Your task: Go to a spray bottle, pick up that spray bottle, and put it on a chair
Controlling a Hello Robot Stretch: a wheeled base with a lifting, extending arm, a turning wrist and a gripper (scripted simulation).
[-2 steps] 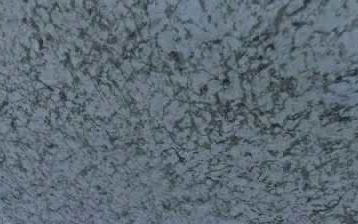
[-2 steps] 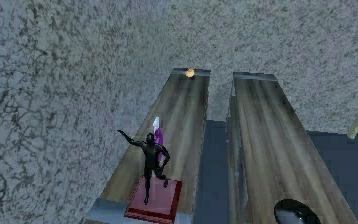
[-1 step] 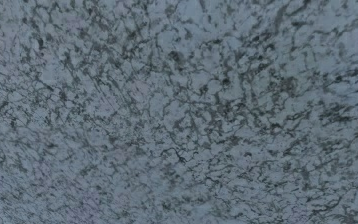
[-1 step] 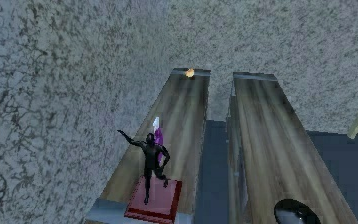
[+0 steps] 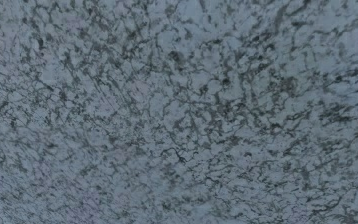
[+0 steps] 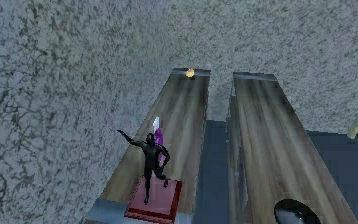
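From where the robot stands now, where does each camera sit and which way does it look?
Forward view: on the robot, looking ahead and somewhat down at a speckled grey wall; no robot part seen.
Arm side view: on the robot's body, looking out sideways over a long wooden top with a dark statue, and a second wooden top beside it; no robot part seen.
Shared: the speckled grey wall, at the arm side view's left.

This looks like a room in a home. A dark statuette [image 6: 152, 160] on a red base decorates a long wooden shelf [image 6: 187, 105]. A second shelf [image 6: 272, 130] runs just beside it, and a speckled grey wall [image 6: 57, 90] flanks the statuette's other side.
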